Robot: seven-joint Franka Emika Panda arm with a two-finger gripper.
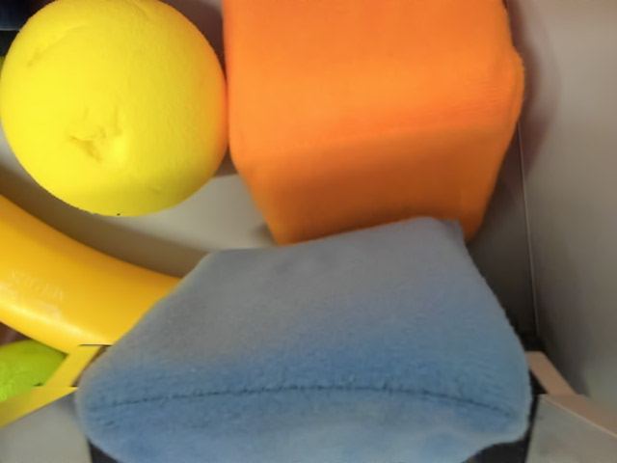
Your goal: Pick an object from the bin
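A blue plush block fills the lower half of the wrist view, very close to the camera. My gripper is shut on it. One finger shows at its lower left edge and the other at its lower right edge, both pressed against its sides. Behind the block lie an orange foam cube and a yellow foam ball. A yellow banana-shaped toy lies at the wrist view's left. The block hides the fingertips.
The bin's grey wall rises along the wrist view's right, close to the orange cube. A green object peeks out at the lower left under the banana toy. A strip of bin floor shows between the ball and the block.
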